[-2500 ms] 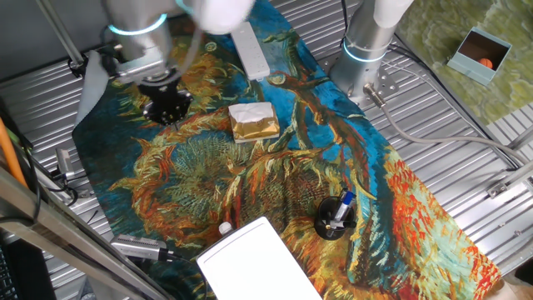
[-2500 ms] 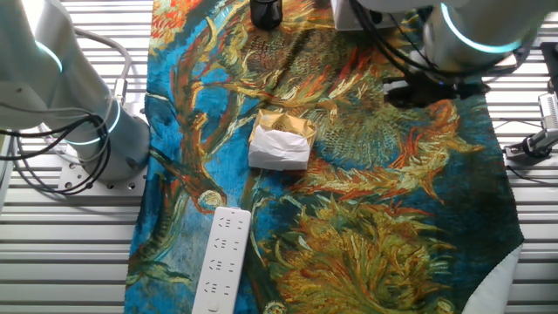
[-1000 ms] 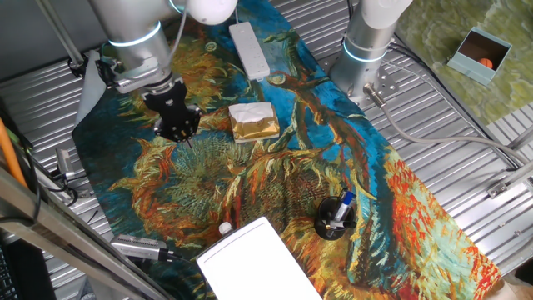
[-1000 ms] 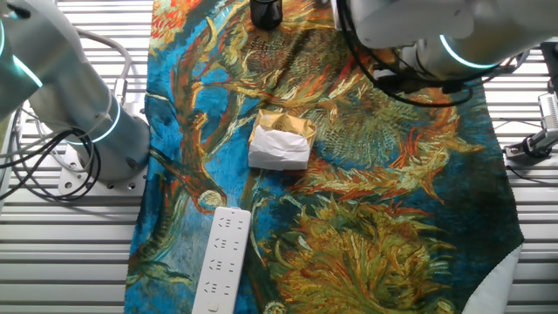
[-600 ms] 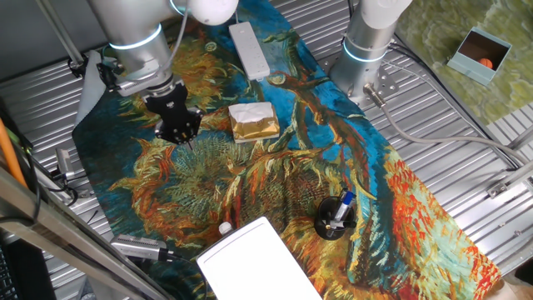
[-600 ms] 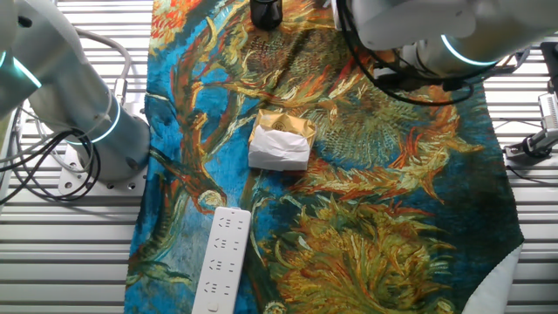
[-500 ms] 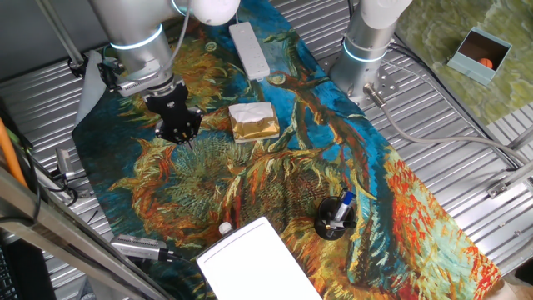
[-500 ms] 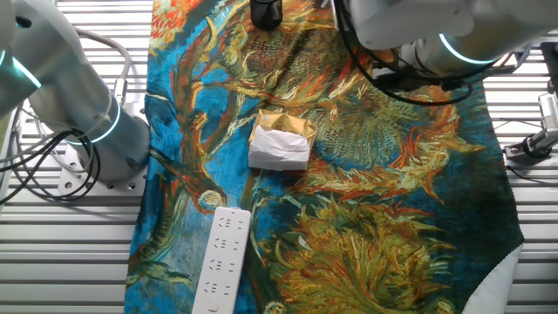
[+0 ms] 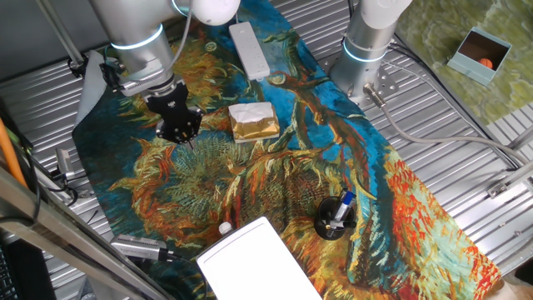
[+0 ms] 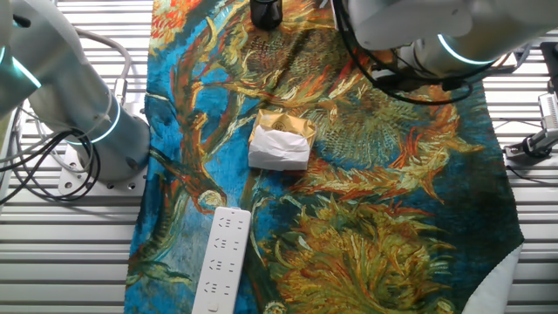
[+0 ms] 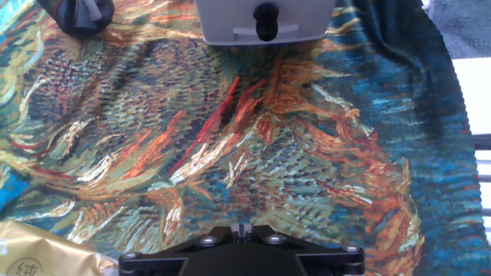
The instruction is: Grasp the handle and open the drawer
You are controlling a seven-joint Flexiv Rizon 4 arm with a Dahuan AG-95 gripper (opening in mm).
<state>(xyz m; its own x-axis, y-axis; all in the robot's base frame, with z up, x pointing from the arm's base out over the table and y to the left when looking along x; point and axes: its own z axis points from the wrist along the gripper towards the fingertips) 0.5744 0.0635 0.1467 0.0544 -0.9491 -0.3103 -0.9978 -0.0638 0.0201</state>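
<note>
The drawer (image 9: 256, 263) is part of a plain white box at the front edge of the cloth. Its handle (image 9: 225, 227) is a small round knob on the box's back face. In the hand view the flat drawer front (image 11: 230, 17) is at the top, far ahead, and the knob (image 11: 266, 15) looks dark at its centre. My black gripper (image 9: 189, 140) hangs over the cloth at the back left, well away from the box. Its fingertips (image 11: 242, 228) are together with nothing between them. In the other fixed view the arm (image 10: 436, 35) hides the gripper.
A gold-and-white block (image 9: 253, 122) lies right of the gripper, also in the other fixed view (image 10: 281, 139). A black round pen holder (image 9: 336, 218) stands right of the box, at top left in the hand view (image 11: 77, 15). A long white bar (image 9: 250, 48) lies at the back.
Since 2.5 s ago the gripper has moved forward and right over the cloth, closer to the gold-and-white block. In the last second it has hardly moved.
</note>
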